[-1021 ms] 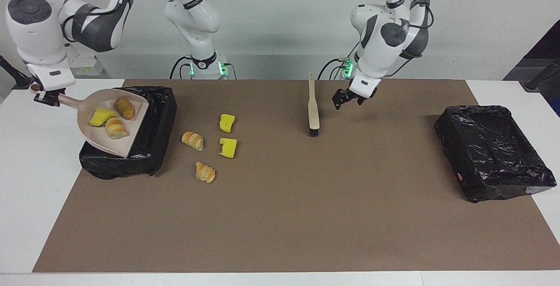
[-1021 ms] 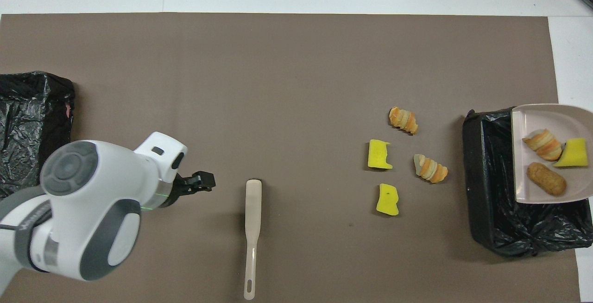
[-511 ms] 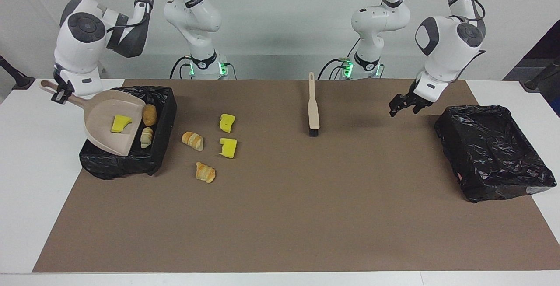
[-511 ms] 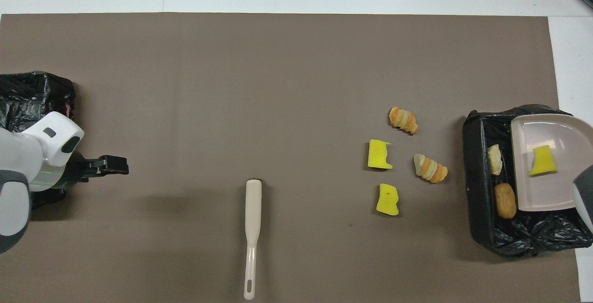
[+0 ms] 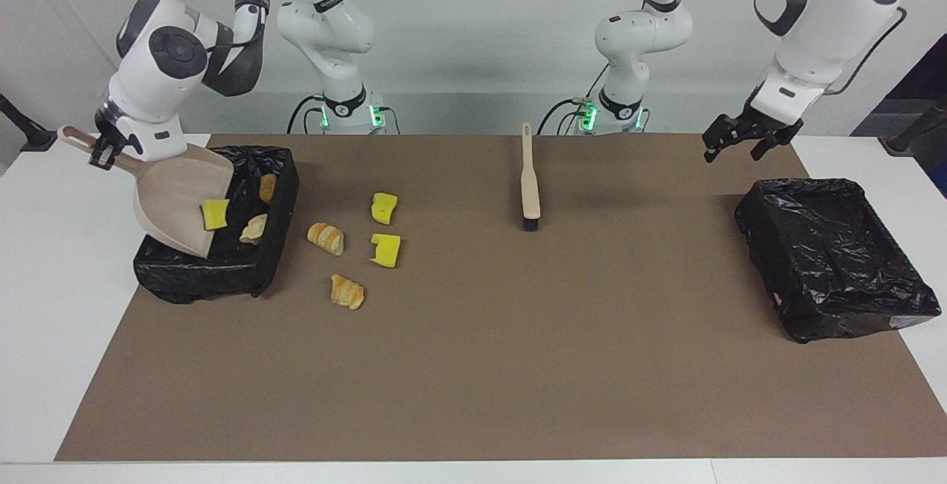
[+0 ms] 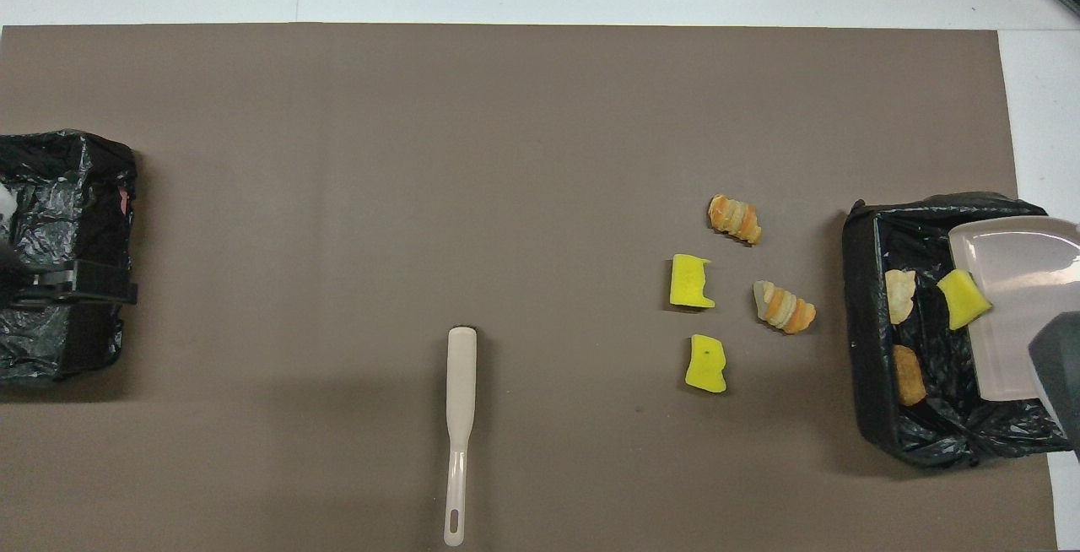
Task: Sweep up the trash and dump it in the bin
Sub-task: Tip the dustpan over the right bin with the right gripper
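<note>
The right hand [image 5: 100, 152] is closed on the handle of the dustpan [image 5: 176, 204] and holds it tilted steeply over the bin [image 5: 274, 195] at the right arm's end of the worktop [image 5: 473, 365]. The pan's open lip points down into the bin, its handle up and away toward the worktop's edge. One yellow sponge chunk [image 5: 215, 214] sits at the lip, about to drop, I think; a pale bread lump [image 5: 254, 228] and a brown lump [image 5: 267, 187] lie already inside the bin.

Four pieces of trash are on the worktop just beside this bin, toward the middle: two yellow chunks [image 5: 384, 208] and two croissant-like lumps [image 5: 326, 237]. The right arm is much the nearer one to them.

The brush [image 5: 528, 180] lies free near the middle, its long axis running from the robots outward, bristles at the end farther from them. The left hand [image 5: 740, 138] is open and empty, raised beside the second bin [image 5: 836, 254], well apart from the brush. Nothing stands between the brush and the trash.
</note>
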Controlling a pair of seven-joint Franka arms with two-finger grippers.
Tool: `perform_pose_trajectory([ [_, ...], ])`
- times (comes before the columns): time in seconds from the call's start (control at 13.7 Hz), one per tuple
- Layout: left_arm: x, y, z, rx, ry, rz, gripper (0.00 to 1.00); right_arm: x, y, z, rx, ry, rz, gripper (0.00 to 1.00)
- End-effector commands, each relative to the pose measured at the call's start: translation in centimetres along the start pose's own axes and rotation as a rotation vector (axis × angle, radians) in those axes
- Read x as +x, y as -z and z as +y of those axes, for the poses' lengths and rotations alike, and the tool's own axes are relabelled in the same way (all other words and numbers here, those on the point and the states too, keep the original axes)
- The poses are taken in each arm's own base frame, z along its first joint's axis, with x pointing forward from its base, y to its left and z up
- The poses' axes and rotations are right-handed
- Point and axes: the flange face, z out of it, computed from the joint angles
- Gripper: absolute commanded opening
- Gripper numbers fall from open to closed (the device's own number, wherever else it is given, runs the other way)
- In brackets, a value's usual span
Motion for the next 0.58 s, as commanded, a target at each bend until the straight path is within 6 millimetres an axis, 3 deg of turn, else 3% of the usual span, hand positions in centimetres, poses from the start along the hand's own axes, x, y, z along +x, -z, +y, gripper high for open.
perform_pose_trajectory([
  [0.0,-0.7,4.3,-0.1,0.023,0.003,0.001,1.00,-2.1,1.8,-0.8,-0.001,0.052,-0.040,0.00],
  [0.07,-1.0,5.4,-0.1,0.023,0.002,-0.001,1.00,-3.0,2.3,-1.0,0.004,0.039,-0.042,0.00],
  [0.29,-1.1,5.3,-0.3,0.023,0.004,-0.002,1.00,-6.2,3.1,-1.4,-0.007,-0.026,-0.015,0.00],
  [0.51,-1.1,5.2,-0.3,0.023,0.005,-0.004,1.00,-6.4,2.1,-1.9,0.002,-0.176,0.168,0.00],
])
